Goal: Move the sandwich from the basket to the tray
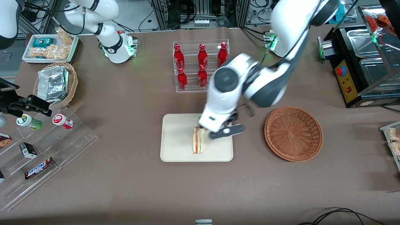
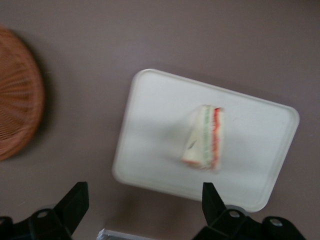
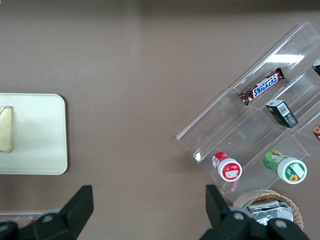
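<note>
The sandwich (image 1: 198, 142) stands on its edge on the cream tray (image 1: 175, 150), its red and green filling showing. In the left wrist view the sandwich (image 2: 205, 140) sits near the middle of the tray (image 2: 155, 125). My gripper (image 2: 143, 192) is open with nothing between its fingers (image 2: 75, 200). It hangs in the air over the tray's rim, apart from the sandwich. In the front view the white hand (image 1: 217, 120) hangs over the tray's end farther from the front camera. The reddish-brown basket (image 1: 293, 133) lies beside the tray toward the working arm's end, with nothing in it.
A clear rack of red bottles (image 1: 200, 65) stands farther from the front camera than the tray. Toward the parked arm's end are a tan basket with foil (image 1: 56, 82), a stepped acrylic shelf of snacks (image 1: 47, 147) and a white snack tray (image 1: 50, 47). A black appliance (image 1: 359, 72) stands at the working arm's end.
</note>
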Controlling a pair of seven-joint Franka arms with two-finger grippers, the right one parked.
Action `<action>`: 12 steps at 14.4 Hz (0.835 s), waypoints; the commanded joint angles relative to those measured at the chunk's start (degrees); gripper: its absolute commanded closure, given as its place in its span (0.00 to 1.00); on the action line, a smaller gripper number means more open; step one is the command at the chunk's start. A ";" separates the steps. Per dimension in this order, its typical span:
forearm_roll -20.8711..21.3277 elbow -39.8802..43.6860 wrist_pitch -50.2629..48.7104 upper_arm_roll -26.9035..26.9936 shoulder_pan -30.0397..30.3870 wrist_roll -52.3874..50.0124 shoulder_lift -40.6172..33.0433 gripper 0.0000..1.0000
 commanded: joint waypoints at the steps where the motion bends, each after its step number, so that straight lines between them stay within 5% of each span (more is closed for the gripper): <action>1: -4.94 -3.67 -9.97 0.10 6.01 8.72 -7.68 0.00; 5: -9.34 -3.68 -24.13 0.18 19.62 22.25 -14.72 0.00; 9: -8.56 -3.76 -29.87 0.36 31.76 28.08 -18.42 0.00; 12: -4.72 -6.99 -28.22 0.45 35.11 32.48 -20.26 0.00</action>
